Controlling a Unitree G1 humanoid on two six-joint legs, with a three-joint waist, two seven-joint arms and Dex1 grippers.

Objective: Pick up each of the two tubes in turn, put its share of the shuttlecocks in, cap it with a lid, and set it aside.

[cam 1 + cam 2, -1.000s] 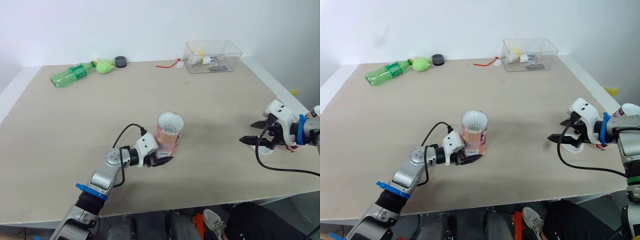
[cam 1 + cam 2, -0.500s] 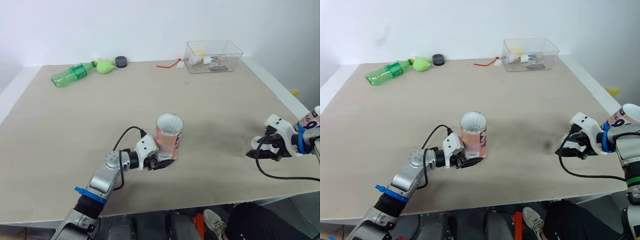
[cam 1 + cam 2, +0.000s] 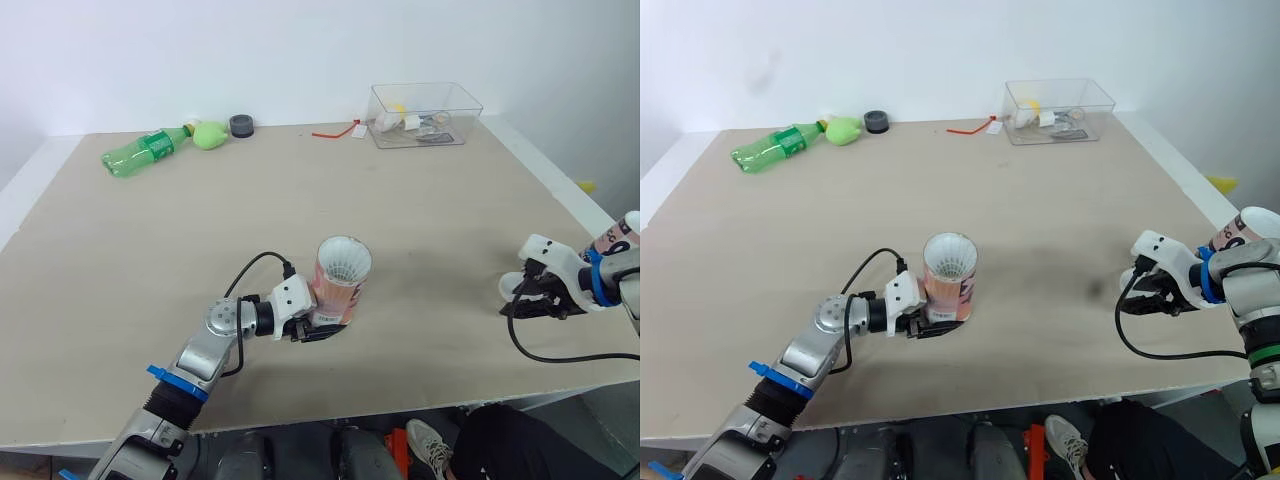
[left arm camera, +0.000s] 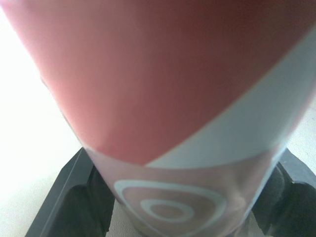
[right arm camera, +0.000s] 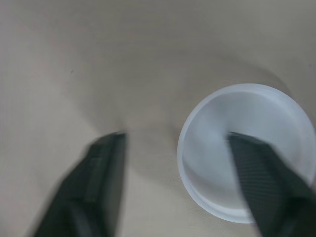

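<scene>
Near the front edge of the desk (image 3: 120,300), a little left of the middle, a pink and white tube (image 3: 338,290) stands upright with its mouth open and the white shuttlecocks (image 3: 346,258) showing inside the rim. The left tool (image 3: 322,327) pinches this tube low down, close to its base, one black finger (image 4: 69,200) on each side of the wall and the arm reaching in from the left. Over at the right side of the desk the right tool (image 5: 177,140) hangs low with its fingers spread wide. A round white lid (image 5: 210,148) lies flat on the desk beneath it; one finger (image 5: 261,170) crosses over the lid, while the other sits above bare desk just beside it, so part of the lid is between them. Past the right arm, by the right edge, a second tube (image 3: 1243,231) of the same pink shows its white top; whether that top is capped I cannot tell. Along the far edge lie a green plastic bottle (image 3: 140,150) on its side, a pale green object (image 3: 210,132), a small dark round cap (image 3: 240,124), a thin red strip (image 3: 335,130) and a clear box (image 3: 425,112) holding a few small items.
</scene>
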